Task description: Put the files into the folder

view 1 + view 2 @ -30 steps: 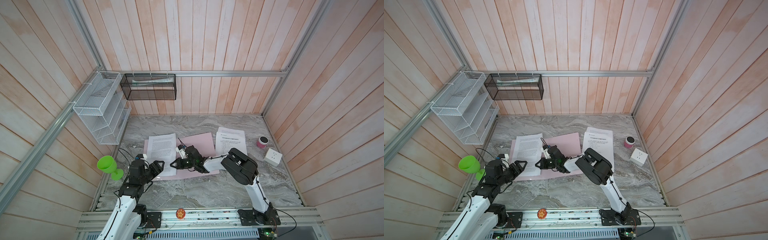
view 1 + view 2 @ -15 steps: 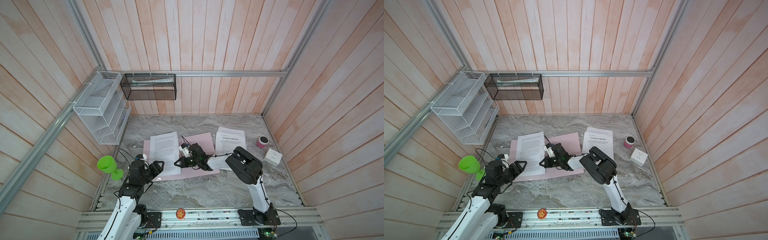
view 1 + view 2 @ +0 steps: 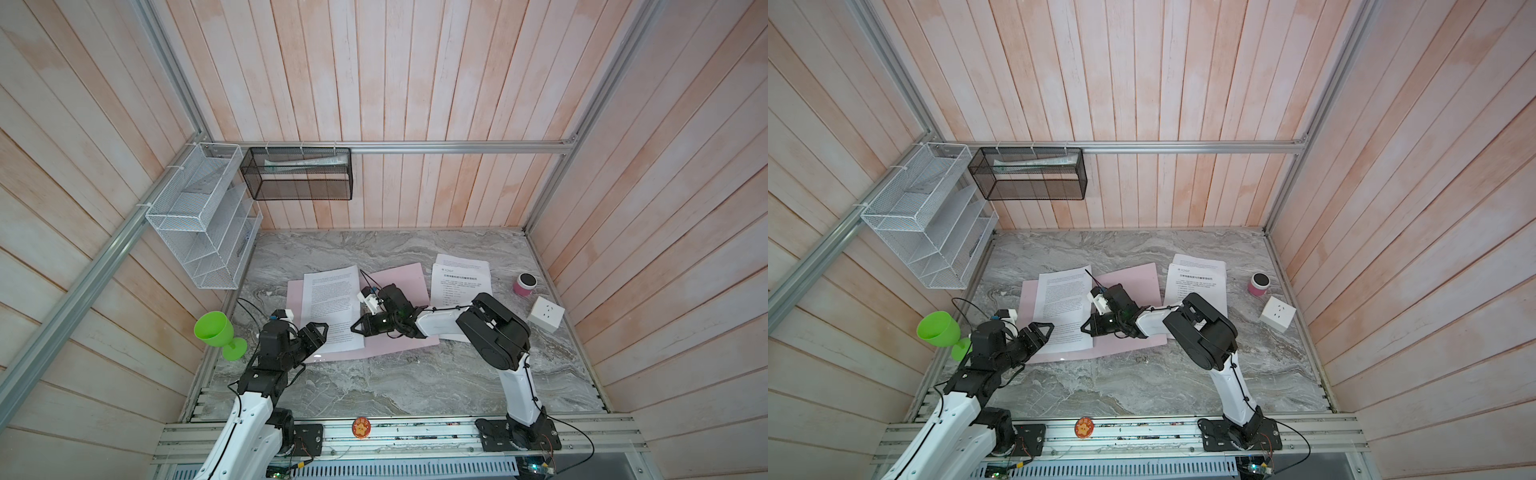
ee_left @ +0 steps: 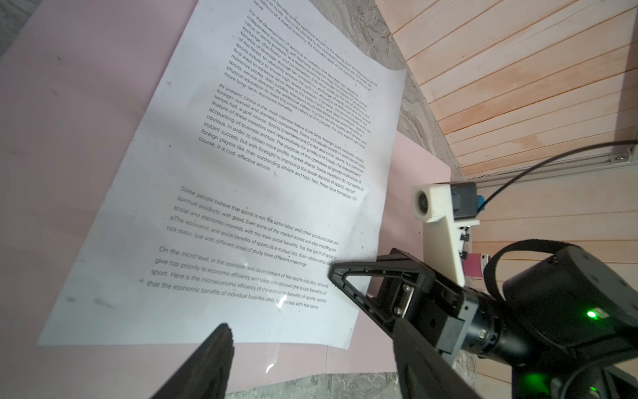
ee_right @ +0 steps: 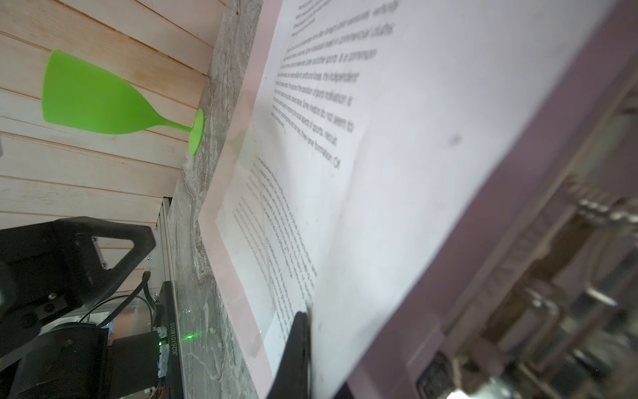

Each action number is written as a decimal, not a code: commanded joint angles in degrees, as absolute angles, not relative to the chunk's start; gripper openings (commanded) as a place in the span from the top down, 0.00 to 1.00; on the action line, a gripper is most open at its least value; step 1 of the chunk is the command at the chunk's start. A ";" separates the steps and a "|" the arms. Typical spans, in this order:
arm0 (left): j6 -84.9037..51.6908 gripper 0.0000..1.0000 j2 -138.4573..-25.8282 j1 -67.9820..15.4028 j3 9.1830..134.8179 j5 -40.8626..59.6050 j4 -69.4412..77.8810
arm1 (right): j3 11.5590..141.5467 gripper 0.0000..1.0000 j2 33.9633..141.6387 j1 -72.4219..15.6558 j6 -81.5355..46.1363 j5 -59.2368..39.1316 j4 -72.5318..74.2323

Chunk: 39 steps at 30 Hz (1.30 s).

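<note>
Marble tabletop (image 3: 374, 382): right arm (image 3: 436, 325) stretched low across folder (image 3: 399, 278), jaws pinching sheet (image 3: 332, 299) edge; left arm (image 3: 272, 347) near, jaws open.

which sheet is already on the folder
The sheet on the folder's left cover; the other sheets lie on the table to its right.

folder (image 3: 401, 277): pale pink, open flat
sheet (image 3: 331, 298): white, printed, on folder's left cover
other sheets (image 3: 460, 279): stacked just beside folder
</note>
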<state>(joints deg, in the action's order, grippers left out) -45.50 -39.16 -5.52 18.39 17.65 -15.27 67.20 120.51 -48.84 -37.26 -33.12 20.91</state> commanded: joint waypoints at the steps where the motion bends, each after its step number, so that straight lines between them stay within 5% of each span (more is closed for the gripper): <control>1: -45.52 0.25 -39.05 -5.24 17.47 17.06 -14.62 | 67.06 1.00 117.19 -47.62 -31.68 -32.73 15.87; 19: -45.62 0.25 -39.29 -5.33 16.30 17.15 -13.63 | 72.46 1.00 121.61 -49.99 -30.96 -35.30 12.65; 31: -45.70 0.25 -38.04 -5.34 15.90 16.25 -15.18 | 67.14 1.00 121.11 -50.62 -51.33 -28.88 23.42; 39: -45.70 0.25 -38.22 -5.26 15.41 16.18 -15.01 | 67.54 1.00 121.24 -51.04 -53.24 -29.52 23.82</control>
